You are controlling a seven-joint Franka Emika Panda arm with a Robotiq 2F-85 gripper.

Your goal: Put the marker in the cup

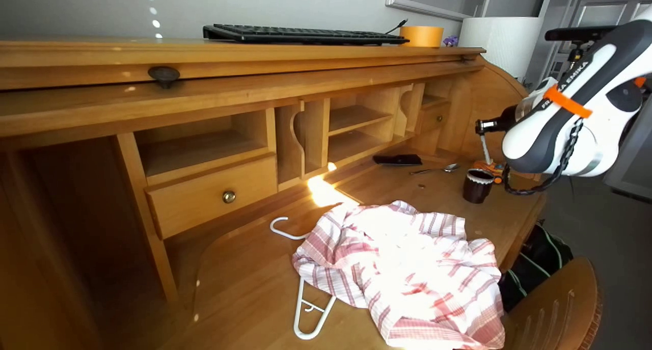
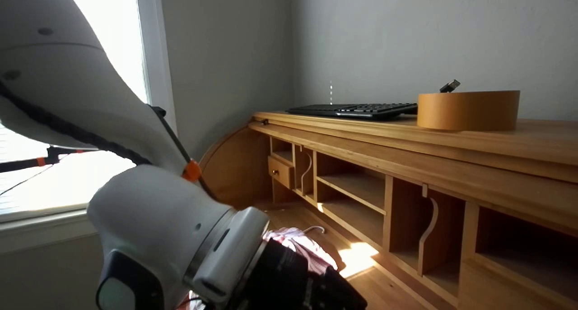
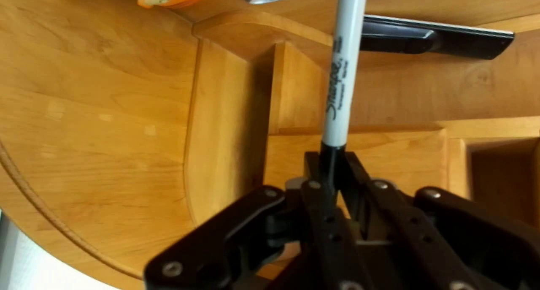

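Wrist view: gripping the marker (image 3: 344, 70) by its black end, pinched between the tips of the end effector (image 3: 332, 161). Judge this as the carry: grasped, but not yet in the cup (image 1: 477, 188). In an exterior view, hanging slightly tilted above the worktop (image 1: 244, 278), free end down, near the cup and overlapping the orange object (image 1: 495, 169) from this angle; impossible to tell whether over the rim or behind it. Next, most likely, centre over the cup's mouth, straighten, lower, then let go, without catching the rim.

Look to the wrist view alone for lettering on the barrel; find no cup there, nor the marker's free end, cropped at the top edge. Farther off, spot the spoon (image 1: 451, 167) and the dark flat object (image 1: 397, 159) in an exterior view and again from the wrist. Farther out, see the striped cloth (image 1: 407, 268) spread wide in an exterior view; in an exterior view crowded by the robot arm (image 2: 167, 229), make out only scraps of it, and neither marker nor cup. Farthest, find the keyboard (image 1: 305, 34) and the tan-orange container (image 2: 468, 110) in both exterior views.
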